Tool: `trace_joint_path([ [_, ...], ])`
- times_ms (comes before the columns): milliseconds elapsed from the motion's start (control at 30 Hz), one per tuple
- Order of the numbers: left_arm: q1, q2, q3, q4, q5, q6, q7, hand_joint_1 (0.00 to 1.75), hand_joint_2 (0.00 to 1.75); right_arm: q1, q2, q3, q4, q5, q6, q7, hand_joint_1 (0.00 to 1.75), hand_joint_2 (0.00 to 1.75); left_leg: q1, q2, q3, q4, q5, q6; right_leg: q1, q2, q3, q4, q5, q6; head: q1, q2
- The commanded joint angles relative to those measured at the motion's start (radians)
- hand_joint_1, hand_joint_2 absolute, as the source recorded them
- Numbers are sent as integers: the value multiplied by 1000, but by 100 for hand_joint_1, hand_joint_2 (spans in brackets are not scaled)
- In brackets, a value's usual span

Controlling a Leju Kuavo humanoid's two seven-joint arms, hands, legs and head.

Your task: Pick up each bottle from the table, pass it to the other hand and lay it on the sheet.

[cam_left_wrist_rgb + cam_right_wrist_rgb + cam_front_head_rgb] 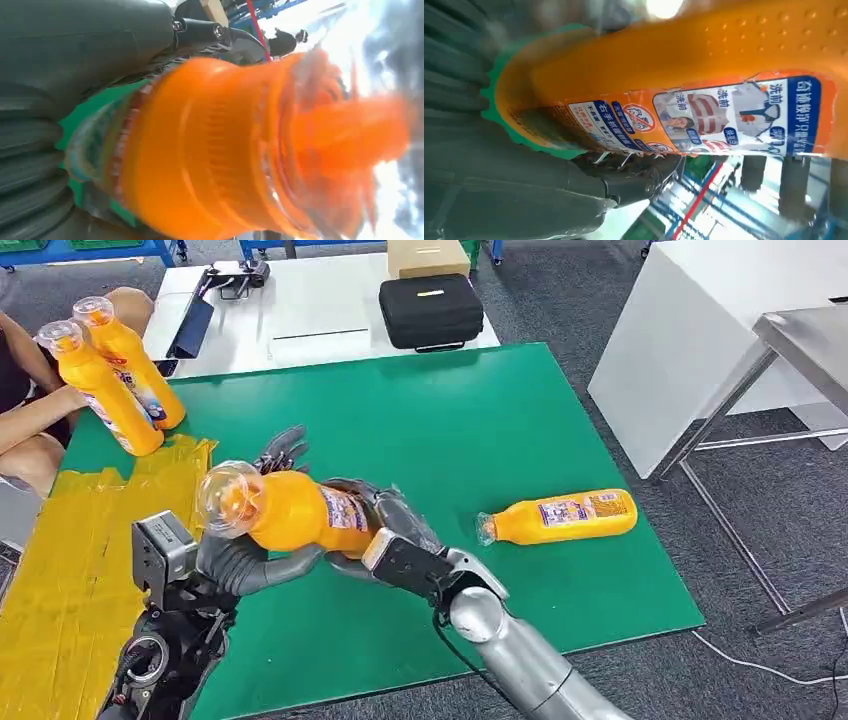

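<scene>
Two silver robot arms meet above a green mat (480, 430) that covers the table, holding one orange bottle (300, 510) between them in mid-air. The right hand (385, 525) wraps its dark fingers around the bottle's labelled base end. The left hand (255, 555) cradles the neck end from below, thumb under the body and fingertips showing behind it. Both hands appear to grasp the bottle, so this looks like the handover itself, right to left.

The next move probably calls for the right hand to let go once the left has a firm hold, and for the left arm to carry the bottle to the yellow sheet (80, 550), which lies crinkled along the left side of the mat.

The held bottle is smooth glossy plastic, waisted at the neck, with a clear domed cap (228, 498) and a glossy blue, white and red printed label; the right wrist view shows raised dots on its shoulder. A second bottle (560, 516) lies on its side on the mat, well to the right. Two more (115, 375) stand upright at the far left corner, beside a seated person (30, 400).
</scene>
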Motion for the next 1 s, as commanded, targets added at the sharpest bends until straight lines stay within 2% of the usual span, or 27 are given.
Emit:
trace_joint_path([
  [33,-51,-5,-21,71,-21,51,-10,0,175,-86,-25,132,107,21,40,6,175,175,1,0,3,0,-1,-2,1,3,3,-1,-1,-2,0,0],
  [167,-39,-8,-10,60,-27,76,-18,0,175,-113,-19,151,135,24,46,5,175,175,1,1,4,-1,-2,-2,1,4,5,-2,-1,-3,0,0],
  [200,-36,-8,-6,58,-26,83,-21,73,175,-116,-17,152,139,22,46,5,175,175,1,1,3,0,-1,-2,1,4,3,-1,-1,-2,0,0],
  [233,-33,-6,-3,55,-25,88,-25,161,175,-123,-15,155,144,20,46,4,175,175,2,1,5,-1,-2,-3,1,5,5,-2,-1,-3,0,0],
  [267,-33,-6,-3,55,-25,88,-25,168,175,-123,-15,155,144,20,46,4,175,175,1,1,3,-1,-1,-2,1,3,3,-1,-1,-2,0,0],
  [400,-33,-5,-2,55,-25,88,-25,168,175,-126,-15,154,144,20,46,4,175,175,2,1,5,0,-2,-2,1,5,5,-2,-1,-3,0,0],
  [433,-33,-5,-1,53,-22,91,-28,175,175,-129,-17,157,146,14,43,3,175,175,2,1,6,-1,-3,-3,2,6,7,-2,-2,-4,0,0],
  [533,-32,-2,2,49,-18,94,-31,175,175,-133,-20,153,148,-1,30,0,175,175,1,0,2,0,-1,-1,1,3,3,-1,-1,-2,0,0],
  [767,-32,2,9,51,-6,101,-39,175,175,-117,-30,136,128,-20,-7,-8,175,175,1,0,3,0,-1,-2,1,3,4,-1,-1,-2,0,0],
  [800,-30,1,12,50,-3,106,-40,175,175,-112,-29,128,121,-9,-42,-18,40,175,2,0,6,-1,-2,-3,1,5,7,-2,-2,-4,0,0],
  [833,-29,-1,15,49,-2,110,-42,175,175,-108,-28,123,114,-6,-61,-22,0,175,1,-1,3,-1,-1,-2,1,2,3,-1,-1,-2,0,0],
  [900,-23,3,28,40,-2,119,-43,175,175,-95,-42,95,72,-14,-104,-25,0,175,1,0,3,0,-1,-2,1,3,3,-1,-1,-2,0,0],
  [933,-15,3,52,26,-45,157,-53,175,175,-80,-66,67,19,28,-178,-12,0,175,2,0,5,0,-2,-3,1,4,5,-2,-2,-3,0,0],
  [1000,-10,8,71,13,-44,153,-50,175,175,-69,-95,48,-30,24,-165,-1,0,175,2,-1,4,0,-2,-2,1,3,5,-1,-2,-3,0,0],
])
